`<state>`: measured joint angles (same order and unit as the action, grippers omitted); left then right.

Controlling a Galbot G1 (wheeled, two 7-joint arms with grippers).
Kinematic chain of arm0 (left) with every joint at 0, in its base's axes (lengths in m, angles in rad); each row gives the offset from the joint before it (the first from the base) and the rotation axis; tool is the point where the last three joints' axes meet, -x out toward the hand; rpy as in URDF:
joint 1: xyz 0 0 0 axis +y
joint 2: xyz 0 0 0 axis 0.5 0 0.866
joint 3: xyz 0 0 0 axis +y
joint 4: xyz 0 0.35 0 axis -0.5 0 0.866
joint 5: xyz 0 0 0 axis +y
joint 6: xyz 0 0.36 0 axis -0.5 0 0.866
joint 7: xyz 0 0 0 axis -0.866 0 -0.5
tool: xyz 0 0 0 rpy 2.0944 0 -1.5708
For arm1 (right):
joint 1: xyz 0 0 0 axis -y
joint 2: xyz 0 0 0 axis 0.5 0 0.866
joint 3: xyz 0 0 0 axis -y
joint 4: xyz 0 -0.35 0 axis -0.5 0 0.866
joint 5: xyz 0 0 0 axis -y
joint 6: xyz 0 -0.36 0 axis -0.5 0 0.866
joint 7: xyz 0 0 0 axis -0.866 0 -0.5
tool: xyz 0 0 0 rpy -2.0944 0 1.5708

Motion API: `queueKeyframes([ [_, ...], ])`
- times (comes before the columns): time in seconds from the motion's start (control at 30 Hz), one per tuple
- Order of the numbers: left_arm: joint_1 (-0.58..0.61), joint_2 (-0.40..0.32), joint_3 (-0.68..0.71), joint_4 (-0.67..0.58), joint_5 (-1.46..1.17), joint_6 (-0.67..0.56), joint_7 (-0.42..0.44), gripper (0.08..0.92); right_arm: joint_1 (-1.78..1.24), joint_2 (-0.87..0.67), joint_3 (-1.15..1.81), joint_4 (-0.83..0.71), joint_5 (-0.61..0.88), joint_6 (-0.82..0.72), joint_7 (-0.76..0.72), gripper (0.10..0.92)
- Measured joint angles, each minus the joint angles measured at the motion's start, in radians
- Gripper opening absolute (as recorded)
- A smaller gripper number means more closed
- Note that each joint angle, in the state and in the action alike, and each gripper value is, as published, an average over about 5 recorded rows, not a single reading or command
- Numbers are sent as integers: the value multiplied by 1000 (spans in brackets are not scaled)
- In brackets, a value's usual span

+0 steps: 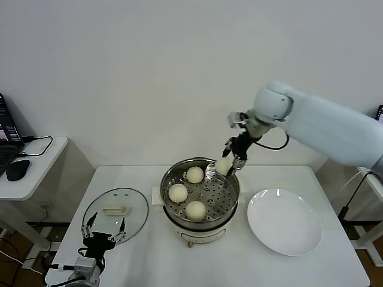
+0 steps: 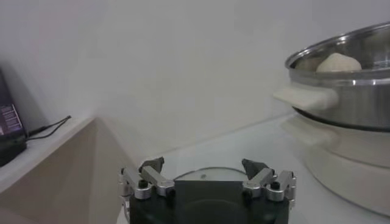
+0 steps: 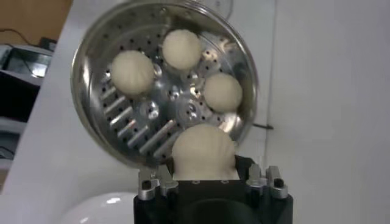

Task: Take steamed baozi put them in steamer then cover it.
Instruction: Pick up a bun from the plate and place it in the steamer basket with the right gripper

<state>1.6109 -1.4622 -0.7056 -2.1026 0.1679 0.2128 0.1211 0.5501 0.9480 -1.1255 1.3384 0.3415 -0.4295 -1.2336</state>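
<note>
Nearest the robot, the left claw [image 1: 103, 230] hangs low by the front left corner of the white counter [image 1: 137, 263], its fingers spread wide and empty, just in front of the round glass lid with a cream handle [image 1: 116, 210] lying flat on the counter. To the right sits the flat white plate [image 1: 285, 222], with nothing on it.

Between lid and plate stands the round shiny stainless-steel steamer basket on its cream-white pot base [image 1: 200, 191]. Three small smooth cream-white baozi [image 1: 195, 210] already rest on its perforated floor. Farther back, over the steamer's far right rim, the right claw [image 1: 230, 162] holds, fingers wide apart, the fourth bun [image 1: 222, 165], held in the air above the basket.

So the job looks well advanced: three buns placed, the last one to be lowered and let go, and the lid not yet on.

The right wrist view looks straight down past the held bun [image 3: 203, 152] onto the three seated ones and the free patch of floor beneath it. The left wrist view instead gives the steamer's side, a handle, and the spread left fingers [image 2: 152, 165].
</note>
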Motion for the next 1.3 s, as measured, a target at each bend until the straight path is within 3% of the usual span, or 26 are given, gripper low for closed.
queueKeyframes([
  [1.0,-9,-2,8,31,-2,-3,-8,823,-127,110,-75,-57,-71,-102,90,619],
  [1.13,-12,-2,9,34,-2,-3,-8,823,-140,114,-68,-60,-75,-112,102,660],
  [1.3,-9,-1,8,32,-1,-3,-7,823,-144,110,-58,-56,-77,-123,110,784],
])
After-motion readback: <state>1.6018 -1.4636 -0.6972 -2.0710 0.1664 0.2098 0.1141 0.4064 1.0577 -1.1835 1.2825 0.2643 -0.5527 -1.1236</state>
